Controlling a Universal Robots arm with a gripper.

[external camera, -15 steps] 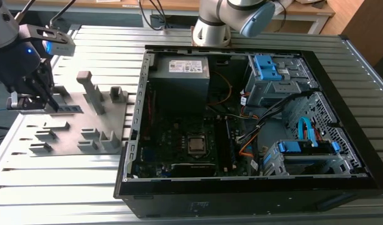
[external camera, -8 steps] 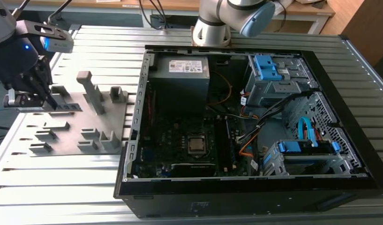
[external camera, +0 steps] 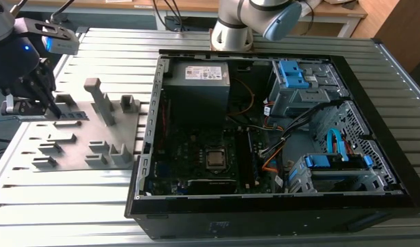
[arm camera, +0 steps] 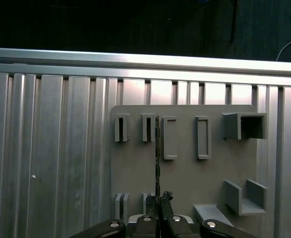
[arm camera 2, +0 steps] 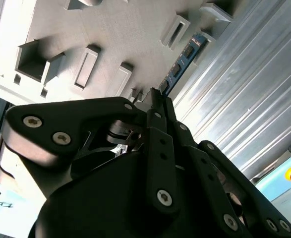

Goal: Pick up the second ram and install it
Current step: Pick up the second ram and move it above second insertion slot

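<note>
My own gripper (arm camera 2: 155, 96) is hiding the near end of the second ram (arm camera 2: 184, 57). In the first wrist view I am seeing the stick edge-on, as a thin dark line, so its chips are hard to make out there. My fingers (arm camera: 161, 198) are pressing together near the middle of the stick, clamping it. The far part of the stick is reaching straight out ahead of my fingertips, standing on edge between the raised slots of the grey fixture plate (arm camera: 185, 173). The open computer case (external camera: 265, 206) is sitting well off to my side.
</note>
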